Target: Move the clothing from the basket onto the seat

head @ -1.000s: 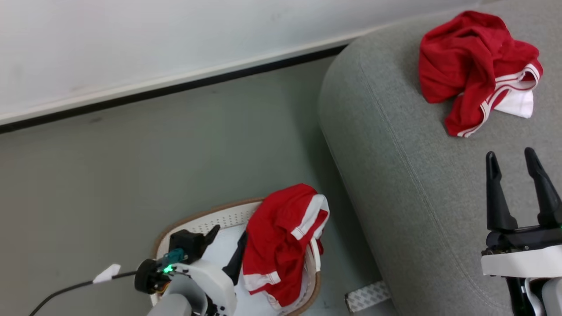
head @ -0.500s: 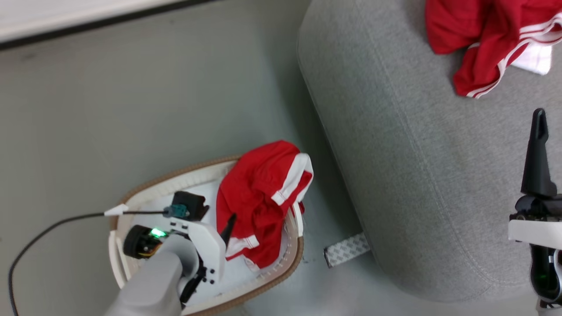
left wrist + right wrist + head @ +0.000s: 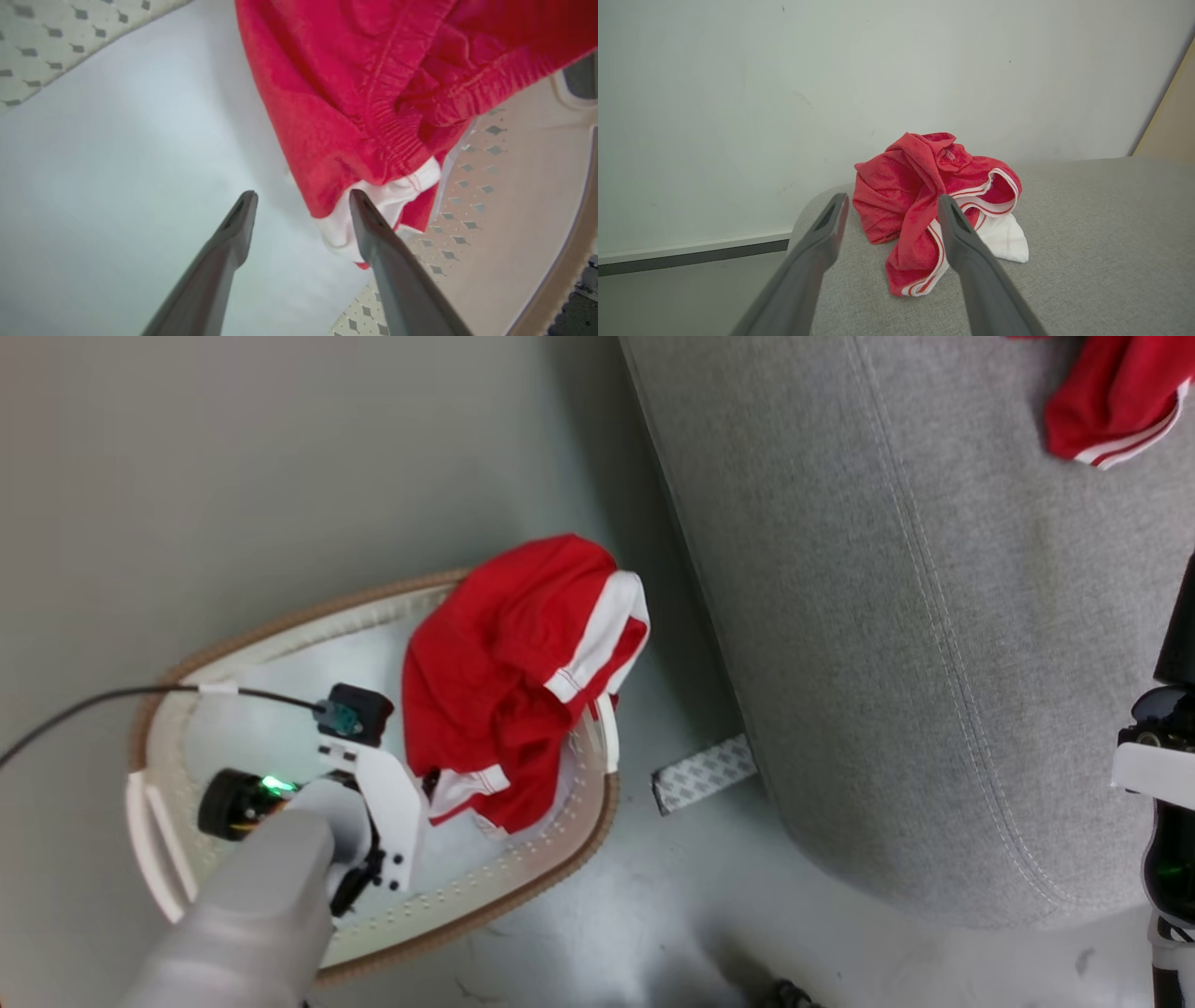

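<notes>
One red garment with white bands hangs over the right rim of the cream basket on the floor. My left gripper is down inside the basket and open, its right finger touching the garment's white hem, its left finger over the bare basket floor. The other red garment lies bunched on the grey sofa; its edge also shows in the head view. My right gripper hovers open above the sofa, short of that garment, holding nothing.
A plain white cloth peeks out under the garment on the sofa. A patterned white strip lies on the grey floor between basket and sofa. A black cable runs from my left wrist across the basket's left rim. A pale wall stands behind the sofa.
The head camera has tilted down, so the whole picture shifted. My left gripper has sunk deeper into the basket, closer to the hanging garment. The right gripper stays open over the sofa.
</notes>
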